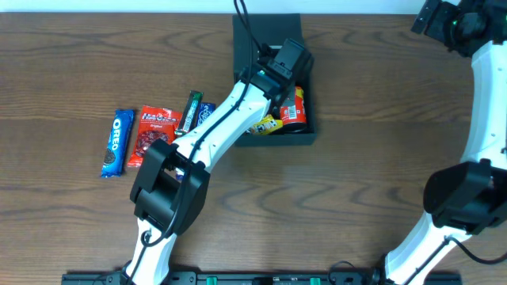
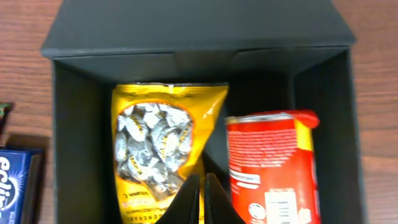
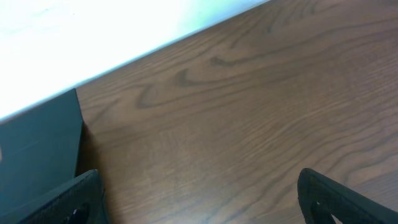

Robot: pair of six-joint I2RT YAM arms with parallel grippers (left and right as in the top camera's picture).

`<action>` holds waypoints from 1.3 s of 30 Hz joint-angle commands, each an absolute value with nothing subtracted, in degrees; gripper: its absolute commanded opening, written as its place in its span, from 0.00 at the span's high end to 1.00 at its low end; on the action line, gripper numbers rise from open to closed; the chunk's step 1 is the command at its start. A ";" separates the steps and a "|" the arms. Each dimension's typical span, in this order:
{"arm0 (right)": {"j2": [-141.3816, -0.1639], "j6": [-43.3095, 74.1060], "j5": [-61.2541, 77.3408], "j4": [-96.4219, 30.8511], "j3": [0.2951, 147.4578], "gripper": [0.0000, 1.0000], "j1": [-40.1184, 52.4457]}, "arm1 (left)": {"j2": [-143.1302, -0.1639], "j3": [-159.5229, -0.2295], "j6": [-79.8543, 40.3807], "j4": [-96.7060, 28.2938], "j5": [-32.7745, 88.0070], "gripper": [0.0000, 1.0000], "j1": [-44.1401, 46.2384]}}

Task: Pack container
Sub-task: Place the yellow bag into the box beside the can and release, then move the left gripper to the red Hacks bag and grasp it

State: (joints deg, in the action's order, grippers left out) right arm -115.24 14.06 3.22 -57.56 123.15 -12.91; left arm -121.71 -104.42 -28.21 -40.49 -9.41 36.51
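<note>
Left end effector shut and empty over the open container; right end effector wide over bare table.

The left end effector (image 2: pixel 202 198) has its fingers pressed together with nothing between them. It hangs inside the container (image 2: pixel 81 124), just above a yellow candy packet (image 2: pixel 161 149) and beside a red can (image 2: pixel 270 168). The container sits at the middle of the table's (image 1: pixel 380 119) far edge, and its flap lid (image 1: pixel 268 28) is folded open toward that edge. An Oreo pack (image 1: pixel 117 142), a red wrapper (image 1: pixel 152 131), a green bar (image 1: pixel 191 111) and a blue pack (image 2: pixel 15 180) lie in a row between the container and the left edge. The right end effector (image 3: pixel 205 205) stands wide open near the far right corner and holds nothing.
</note>
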 commanded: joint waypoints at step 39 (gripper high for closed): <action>-115.74 14.11 3.25 -56.31 123.00 0.01 -13.06 | -111.13 -102.28 -26.74 -36.60 -10.22 0.94 28.77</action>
State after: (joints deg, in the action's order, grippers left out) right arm -115.24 14.06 3.20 -56.31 123.15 -12.91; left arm -113.67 -102.45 -27.94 -35.66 -5.10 30.61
